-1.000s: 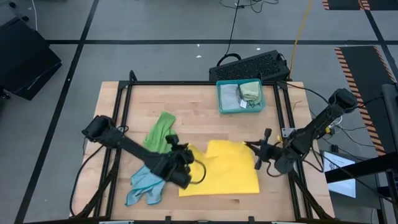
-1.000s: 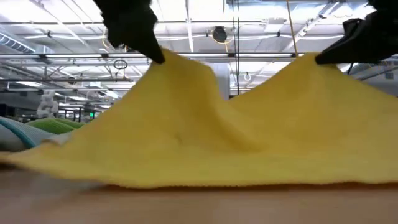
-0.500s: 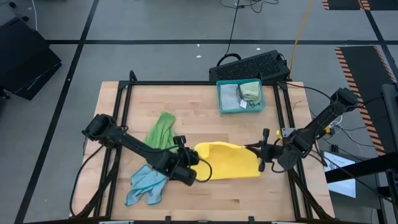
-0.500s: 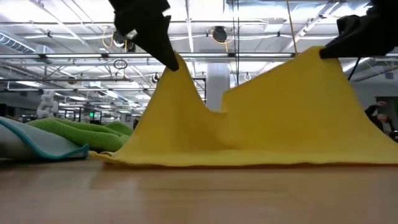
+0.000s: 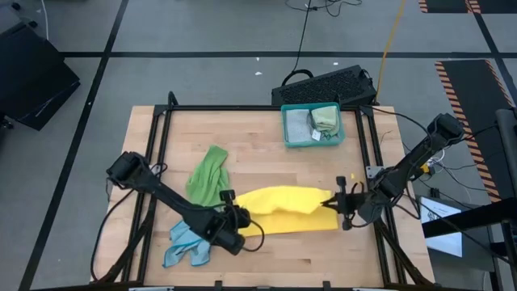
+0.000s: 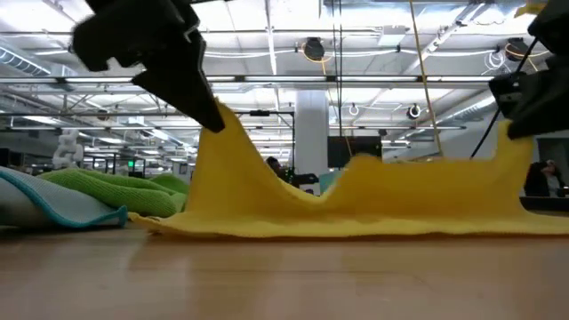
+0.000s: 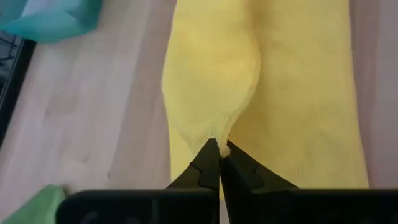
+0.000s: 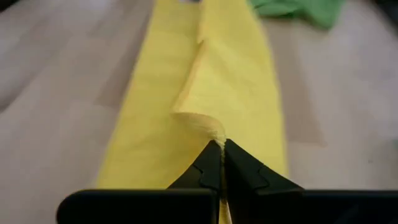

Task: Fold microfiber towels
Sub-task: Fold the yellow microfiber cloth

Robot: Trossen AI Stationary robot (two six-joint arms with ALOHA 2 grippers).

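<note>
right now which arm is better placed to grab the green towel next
Left. Its gripper, though shut on the yellow towel, is right beside the green towel; the right gripper is across the table.

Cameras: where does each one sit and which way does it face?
High: overhead, straight down on the table; both arms show.
Low: table height, level across the yellow towel, end effectors above.
Left wrist: past the left end effector, pinching the towel.
Right wrist: past the right end effector, likewise.
All four share the yellow towel.
</note>
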